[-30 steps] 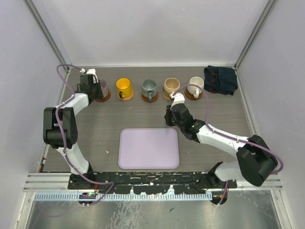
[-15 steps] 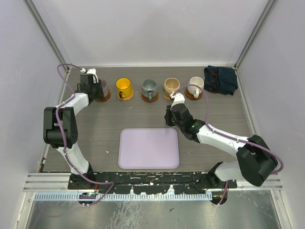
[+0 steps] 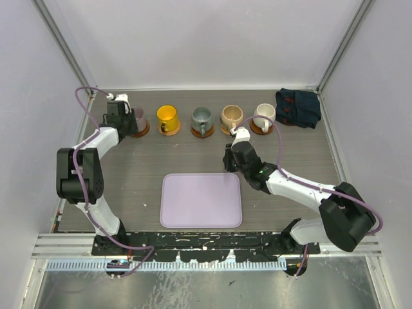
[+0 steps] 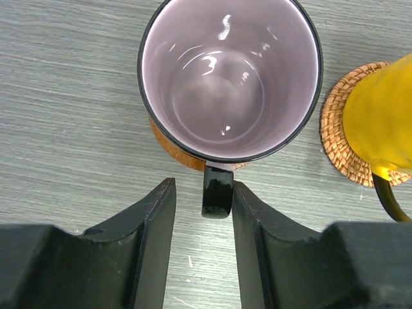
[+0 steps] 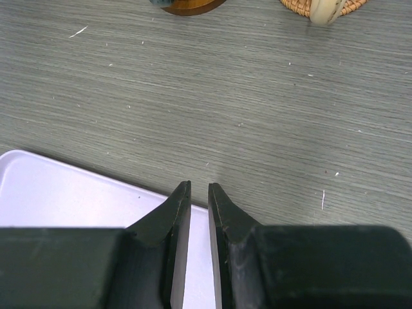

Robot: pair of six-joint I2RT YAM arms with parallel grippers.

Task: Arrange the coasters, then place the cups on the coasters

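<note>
Five cups stand in a row at the back, each on a coaster: mauve-pink (image 3: 136, 118), yellow (image 3: 167, 116), grey-green (image 3: 201, 118), tan (image 3: 231, 116) and white (image 3: 264, 114). In the left wrist view the mauve-pink cup (image 4: 228, 77) sits upright on an orange-brown coaster (image 4: 168, 147). Its dark handle (image 4: 217, 191) lies between the fingers of my left gripper (image 4: 203, 193), which is open, with a clear gap on the left side. The yellow cup (image 4: 380, 116) rests on a woven coaster (image 4: 333, 138). My right gripper (image 5: 199, 187) hovers empty over the tray's corner, its jaws a thin slit apart.
A lilac rectangular tray (image 3: 201, 200) lies at the middle front, its corner (image 5: 64, 193) under my right gripper. A dark navy cloth (image 3: 298, 107) is bunched at the back right. Frame posts and side walls close in the table.
The left jaws have widened off the mauve-pink cup's handle, and the cup stays on its coaster. The right arm has shifted only slightly.
</note>
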